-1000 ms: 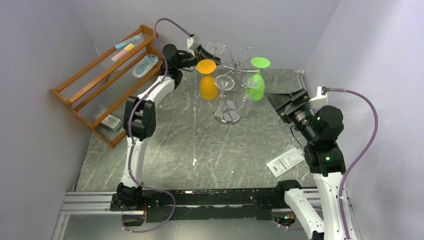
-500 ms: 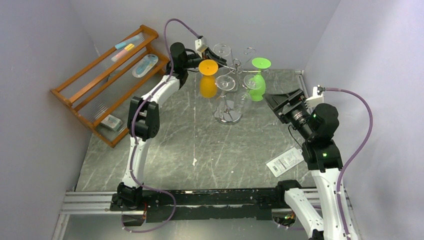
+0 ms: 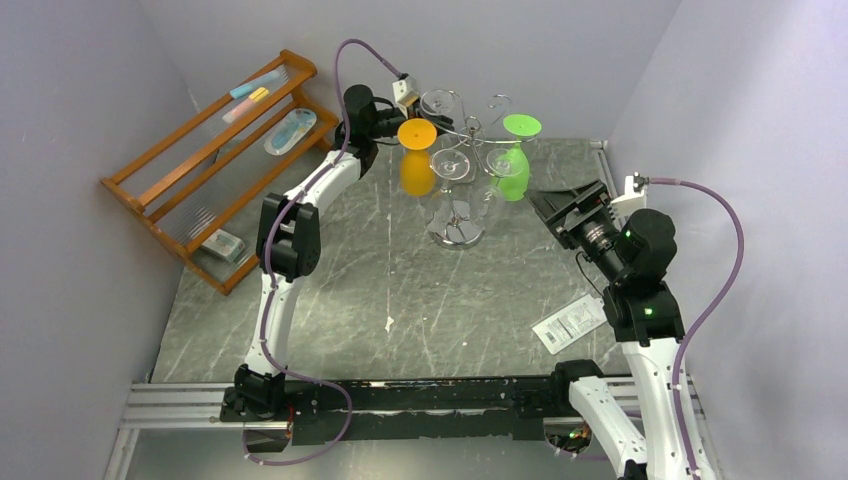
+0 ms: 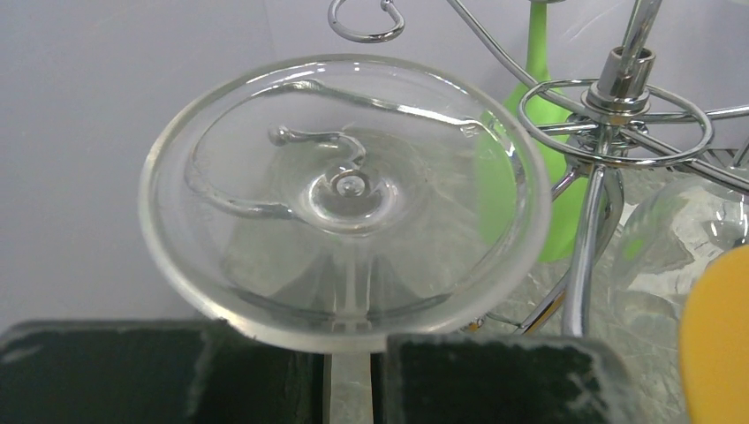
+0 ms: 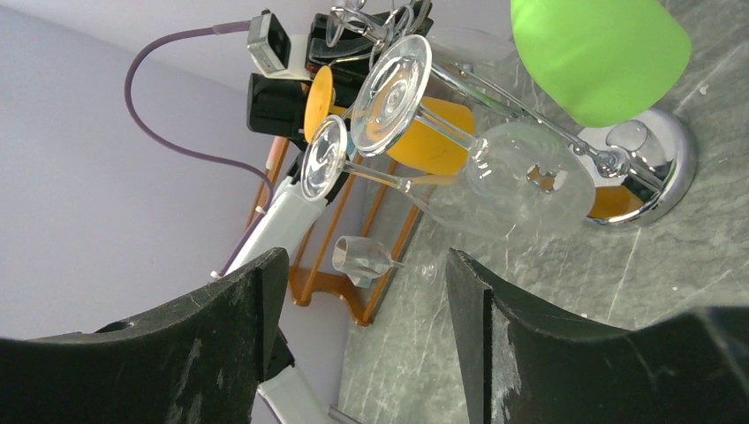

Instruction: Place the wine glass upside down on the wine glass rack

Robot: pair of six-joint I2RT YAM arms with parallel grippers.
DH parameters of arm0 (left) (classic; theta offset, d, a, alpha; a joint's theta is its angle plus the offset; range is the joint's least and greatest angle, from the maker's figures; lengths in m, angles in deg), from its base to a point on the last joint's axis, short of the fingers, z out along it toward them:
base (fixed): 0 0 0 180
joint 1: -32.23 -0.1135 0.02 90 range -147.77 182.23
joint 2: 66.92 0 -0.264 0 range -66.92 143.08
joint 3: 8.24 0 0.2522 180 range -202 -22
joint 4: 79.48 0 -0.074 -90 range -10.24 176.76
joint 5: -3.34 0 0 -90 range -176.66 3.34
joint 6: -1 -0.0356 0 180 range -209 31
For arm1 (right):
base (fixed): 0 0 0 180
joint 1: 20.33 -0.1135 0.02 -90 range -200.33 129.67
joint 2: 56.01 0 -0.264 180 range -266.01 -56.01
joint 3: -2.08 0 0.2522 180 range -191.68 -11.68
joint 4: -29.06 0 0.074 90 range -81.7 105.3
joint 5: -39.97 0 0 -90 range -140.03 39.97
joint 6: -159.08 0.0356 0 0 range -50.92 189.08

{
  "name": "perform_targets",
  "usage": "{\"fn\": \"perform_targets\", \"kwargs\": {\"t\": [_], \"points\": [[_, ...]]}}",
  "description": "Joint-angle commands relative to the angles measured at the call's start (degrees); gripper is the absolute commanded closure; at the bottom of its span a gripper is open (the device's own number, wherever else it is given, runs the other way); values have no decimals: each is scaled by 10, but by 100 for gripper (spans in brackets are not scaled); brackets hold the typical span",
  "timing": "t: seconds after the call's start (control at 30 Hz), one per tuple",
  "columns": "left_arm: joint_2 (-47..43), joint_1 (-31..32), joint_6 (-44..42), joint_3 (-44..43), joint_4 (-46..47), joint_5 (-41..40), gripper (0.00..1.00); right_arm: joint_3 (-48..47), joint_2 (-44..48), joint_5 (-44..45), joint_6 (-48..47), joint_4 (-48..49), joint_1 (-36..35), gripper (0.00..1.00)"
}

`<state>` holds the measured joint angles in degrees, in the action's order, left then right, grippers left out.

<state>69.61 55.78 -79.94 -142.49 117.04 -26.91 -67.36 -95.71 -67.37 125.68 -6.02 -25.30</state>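
Note:
The silver wire wine glass rack point(image 3: 470, 128) stands at the back of the table on a round chrome base point(image 3: 455, 235). An orange glass point(image 3: 416, 160), a green glass point(image 3: 514, 150) and clear glasses hang on it upside down. My left gripper point(image 3: 418, 103) is shut on the stem point(image 4: 351, 389) of a clear wine glass, foot point(image 4: 344, 190) up, at the rack's back left arm. A curled wire arm point(image 4: 231, 190) shows through the foot. My right gripper point(image 5: 362, 265) is open and empty, held in the air right of the rack point(image 5: 530, 110).
An orange-brown wooden shelf point(image 3: 215, 150) stands along the left wall, holding small items. A clear glass point(image 5: 362, 258) stands by its foot. A white packet point(image 3: 570, 322) lies on the table near the right arm. Grey walls close in the back and sides.
My left arm has moved right with the clear glass, bringing its foot up to the rack's back left arm. My right arm has shifted slightly left.

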Motion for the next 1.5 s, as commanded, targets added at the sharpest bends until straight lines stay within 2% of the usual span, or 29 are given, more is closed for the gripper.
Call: {"fn": "perform_targets", "kwargs": {"t": [0.0,0.23,0.63,0.83,1.07,1.2,1.3,1.47], "points": [[3,6,-25,-17,24,13,95,7,5,-1,1,-2,-2,31],[-8,6,15,-2,94,53,95,10,7,-1,2,-2,-2,32],[20,10,2,-46,64,51,95,18,8,-2,2,0,-2,32],[23,18,-55,-69,-1,30,95,25,4,-6,-6,7,-2,32],[27,20,-55,-69,5,30,95,20,-14,-22,-32,44,-2,32],[19,20,-56,-58,15,22,95,-1,-44,-44,-70,85,-2,32],[11,19,-65,-45,16,9,95,-23,-66,-53,-98,113,-2,37],[5,9,-41,-30,49,6,95,-100,-136,-61,-153,123,-3,42]]}}
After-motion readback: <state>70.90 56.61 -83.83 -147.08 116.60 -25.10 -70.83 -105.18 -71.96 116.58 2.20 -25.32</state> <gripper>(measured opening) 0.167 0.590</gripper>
